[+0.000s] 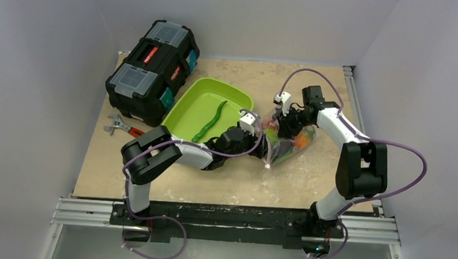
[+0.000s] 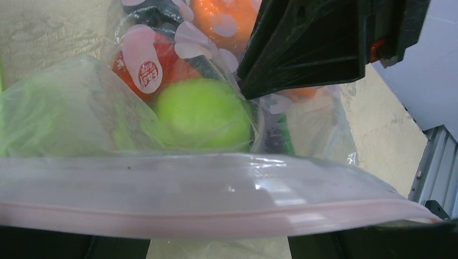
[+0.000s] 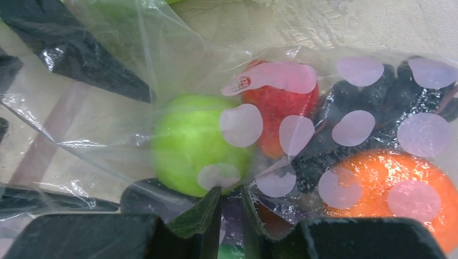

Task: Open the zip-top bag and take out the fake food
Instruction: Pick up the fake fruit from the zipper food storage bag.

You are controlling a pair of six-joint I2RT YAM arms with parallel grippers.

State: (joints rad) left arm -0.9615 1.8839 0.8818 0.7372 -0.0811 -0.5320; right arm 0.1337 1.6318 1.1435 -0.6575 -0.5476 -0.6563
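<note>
Item: one clear, crinkly plastic zip-top bag [image 1: 290, 146] with a pale pink strip, lying on the beige desk [image 1: 241, 184] at 4 o'clock from the lime-green plastic tray [image 1: 193, 103].

Contents we count inside:
- a lime-green ball [image 3: 189, 143]
- a red pepper [image 3: 281, 102]
- an orange fruit [image 3: 378, 172]

In the tray: one long green pod [image 1: 212, 121].

Left fingers [image 2: 372, 247]: spread apart at the zip strip.

Right fingers [image 3: 195, 220]: nearly together, starting to open at the bag's film.
</note>
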